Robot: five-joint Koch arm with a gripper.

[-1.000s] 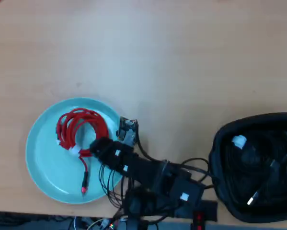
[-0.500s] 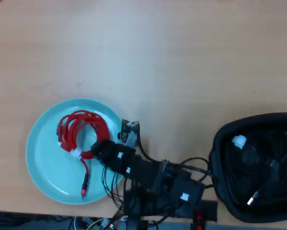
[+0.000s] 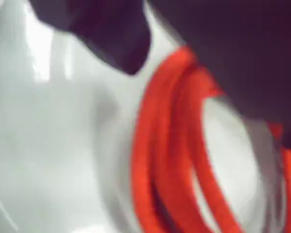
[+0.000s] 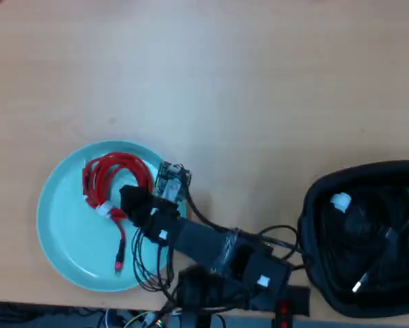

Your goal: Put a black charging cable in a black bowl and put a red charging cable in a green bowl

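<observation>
One red charging cable [image 4: 114,179] lies coiled in the green bowl [image 4: 64,236] on the wooden table [image 4: 259,89]. One black charging cable [image 4: 368,236] sits in the black bowl [image 4: 313,205]. The gripper [image 4: 130,201] overlaps the red coil; whether its jaws grip cannot be told.

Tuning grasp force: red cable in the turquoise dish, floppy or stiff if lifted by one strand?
Probably floppy: the red charging cable is thin loops held by one white tie, so they'd likely sag. Its loose plug end would dangle. Likely light. The green bowl looks glossy, so pushing may slide it.
</observation>
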